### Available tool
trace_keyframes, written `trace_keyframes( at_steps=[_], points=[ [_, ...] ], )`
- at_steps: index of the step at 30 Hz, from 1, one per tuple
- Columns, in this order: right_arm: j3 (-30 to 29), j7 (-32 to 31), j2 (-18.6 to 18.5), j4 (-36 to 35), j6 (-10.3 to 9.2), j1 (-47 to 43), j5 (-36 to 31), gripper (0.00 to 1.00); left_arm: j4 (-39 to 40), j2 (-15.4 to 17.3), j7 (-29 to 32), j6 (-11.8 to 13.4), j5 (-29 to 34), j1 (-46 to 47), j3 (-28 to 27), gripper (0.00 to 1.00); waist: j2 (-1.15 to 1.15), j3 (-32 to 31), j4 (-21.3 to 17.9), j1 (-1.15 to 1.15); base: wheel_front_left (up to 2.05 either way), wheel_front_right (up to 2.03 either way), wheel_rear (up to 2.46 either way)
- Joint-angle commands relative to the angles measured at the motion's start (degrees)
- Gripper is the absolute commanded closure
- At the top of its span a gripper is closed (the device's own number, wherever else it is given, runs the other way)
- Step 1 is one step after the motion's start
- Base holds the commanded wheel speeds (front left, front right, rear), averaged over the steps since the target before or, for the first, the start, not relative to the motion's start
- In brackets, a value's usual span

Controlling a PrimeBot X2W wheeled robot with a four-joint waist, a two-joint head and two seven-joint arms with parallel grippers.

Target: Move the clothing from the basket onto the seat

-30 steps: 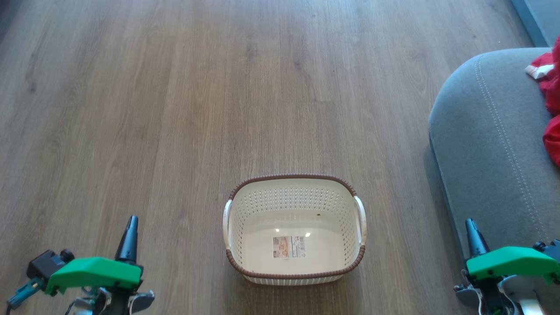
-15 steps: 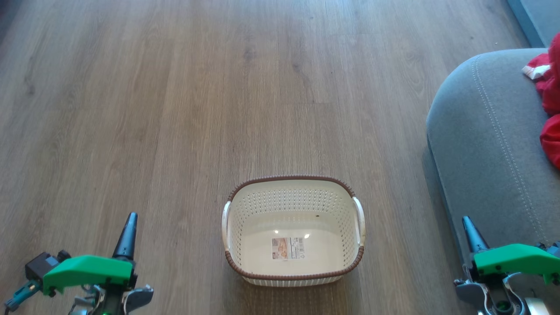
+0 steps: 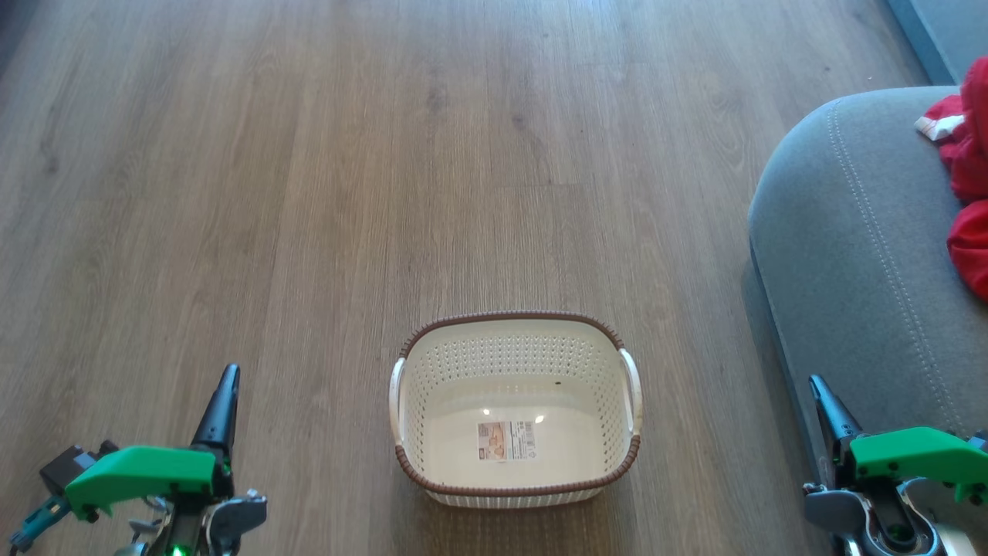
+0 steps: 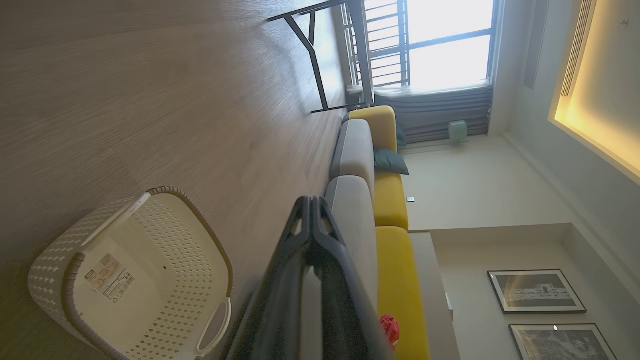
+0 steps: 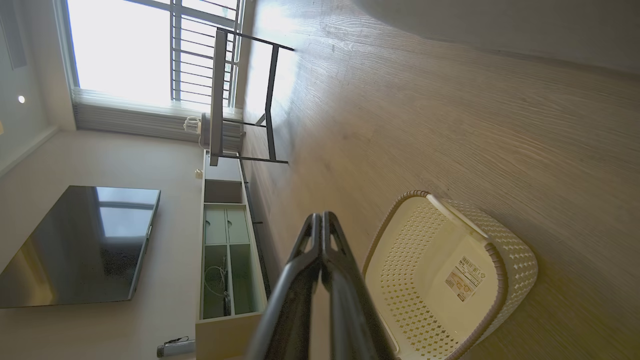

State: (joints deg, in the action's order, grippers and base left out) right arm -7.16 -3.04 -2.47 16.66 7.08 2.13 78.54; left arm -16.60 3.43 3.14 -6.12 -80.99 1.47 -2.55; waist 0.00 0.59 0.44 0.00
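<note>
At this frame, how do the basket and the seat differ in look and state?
The basket is cream perforated plastic; the seat is grey stitched fabric. The basket is empty, its label bare; the seat carries the red clothing. The basket is far smaller than the seat. Both have rounded edges.

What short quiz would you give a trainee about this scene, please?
1. True or false: the basket stands empty on the floor.
2. Where does the clothing lie? A in the basket; B on the seat; C on the floor.
3. Fill in: the fingers of the left hand and the right hand are ___ (open or shut).
Key: 1 true; 2 B; 3 shut.
</note>
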Motion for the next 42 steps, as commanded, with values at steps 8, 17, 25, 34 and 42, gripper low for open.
trace_keyframes(
  at_steps=[8, 17, 25, 34, 42],
  points=[
    [0.7, -1.9, -0.4, -2.4, 0.38, 3.6, 7.1, 1.00, 2.3, -0.1, 1.8, -1.1, -5.8, 4.1, -3.0, 1.00, 0.00, -0.2, -0.2, 0.00, 0.00, 0.00, 0.00],
    [0.6, -3.4, -0.4, -2.6, 0.41, 4.0, 13.2, 1.00, 2.5, -0.5, 3.3, -1.3, -10.8, 4.7, -3.9, 1.00, 0.00, -0.4, -0.4, 0.00, 0.00, 0.00, 0.00],
    [0.6, -3.5, -0.4, -2.6, 0.41, 4.1, 13.6, 1.00, 2.5, -0.6, 3.4, -1.4, -11.2, 4.7, -4.0, 1.00, 0.00, -0.4, -0.4, 0.00, 0.00, 0.00, 0.00],
    [0.6, -3.5, -0.4, -2.6, 0.41, 4.1, 13.6, 1.00, 2.5, -0.6, 3.4, -1.4, -11.2, 4.7, -4.0, 1.00, 0.00, -0.4, -0.4, 0.00, 0.00, 0.00, 0.00],
    [0.6, -3.5, -0.4, -2.6, 0.41, 4.1, 13.6, 1.00, 2.5, -0.6, 3.4, -1.4, -11.2, 4.7, -4.0, 1.00, 0.00, -0.4, -0.4, 0.00, 0.00, 0.00, 0.00]
  ],
)
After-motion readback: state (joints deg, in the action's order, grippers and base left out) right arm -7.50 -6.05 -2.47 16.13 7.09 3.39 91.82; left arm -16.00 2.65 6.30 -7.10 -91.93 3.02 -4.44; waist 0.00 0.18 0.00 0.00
